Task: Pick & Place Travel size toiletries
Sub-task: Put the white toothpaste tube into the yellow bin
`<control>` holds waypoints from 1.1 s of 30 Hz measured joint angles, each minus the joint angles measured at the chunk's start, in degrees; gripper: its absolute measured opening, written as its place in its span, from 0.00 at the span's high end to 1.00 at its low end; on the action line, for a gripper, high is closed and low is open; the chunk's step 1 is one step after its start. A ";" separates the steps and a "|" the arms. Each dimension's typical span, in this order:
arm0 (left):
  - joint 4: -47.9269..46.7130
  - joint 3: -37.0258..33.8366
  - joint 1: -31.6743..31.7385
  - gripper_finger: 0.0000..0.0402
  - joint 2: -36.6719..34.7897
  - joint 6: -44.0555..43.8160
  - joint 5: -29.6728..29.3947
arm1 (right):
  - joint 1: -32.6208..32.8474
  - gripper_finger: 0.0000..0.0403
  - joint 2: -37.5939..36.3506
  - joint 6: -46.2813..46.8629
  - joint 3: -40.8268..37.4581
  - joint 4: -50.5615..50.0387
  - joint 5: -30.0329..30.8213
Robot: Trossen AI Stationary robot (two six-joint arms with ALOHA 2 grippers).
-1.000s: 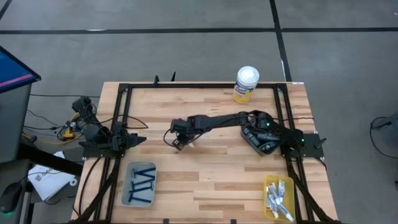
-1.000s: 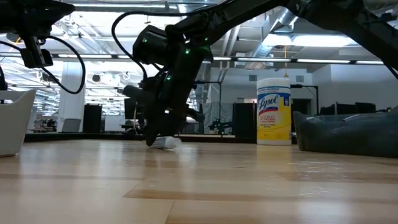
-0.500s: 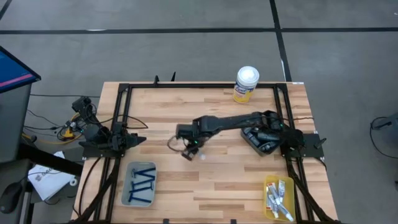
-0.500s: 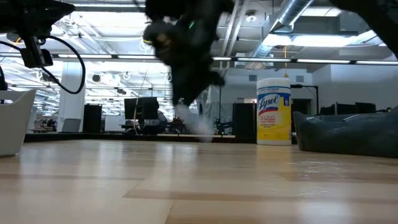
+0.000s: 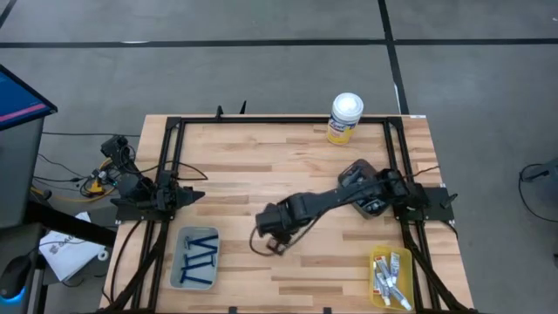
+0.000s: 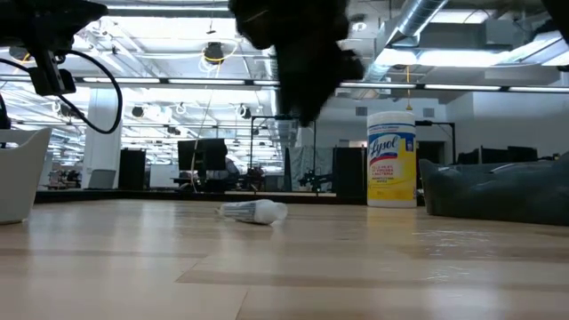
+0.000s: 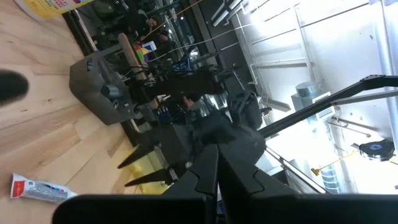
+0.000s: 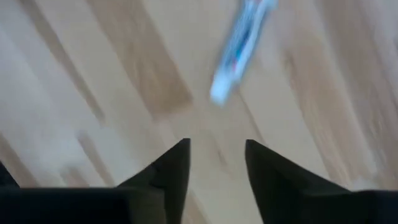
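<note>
The small white tube (image 8: 239,53) lies loose on the bare wood of the table (image 5: 261,157), near the middle, and nothing holds it. The right gripper (image 8: 216,144) hangs well above the wood with its two fingers a moderate way apart and nothing between them. In the right wrist view the tube is a little ahead of the fingertips, apart from them. Its long axis runs mostly away from the gripper, only slightly slanted, so the fingers should close across its narrow side if the gripper goes forward and down. The right arm is clearly the nearer one. The left gripper (image 5: 187,196) waits at the left edge of the table with its fingers pressed together. There is open wood all around the tube and no edge is close. The yellow tray (image 5: 373,270), which already has similar tubes in it, is at the near right corner, and I judge the way to it is free. The grey tray (image 5: 180,253) with the blue razors (image 5: 200,257) stands well apart on the left.
</note>
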 joint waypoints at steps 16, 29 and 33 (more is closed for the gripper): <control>0.08 0.00 0.00 1.00 0.00 0.01 0.00 | -3.45 0.43 0.17 8.87 -8.98 13.84 -2.75; 0.10 0.00 -0.01 1.00 0.00 0.02 0.00 | -3.81 0.45 0.07 10.72 -14.60 19.97 -2.71; 0.10 0.00 -0.01 1.00 0.00 0.01 0.00 | -3.08 0.45 0.07 11.39 -16.06 21.99 -2.71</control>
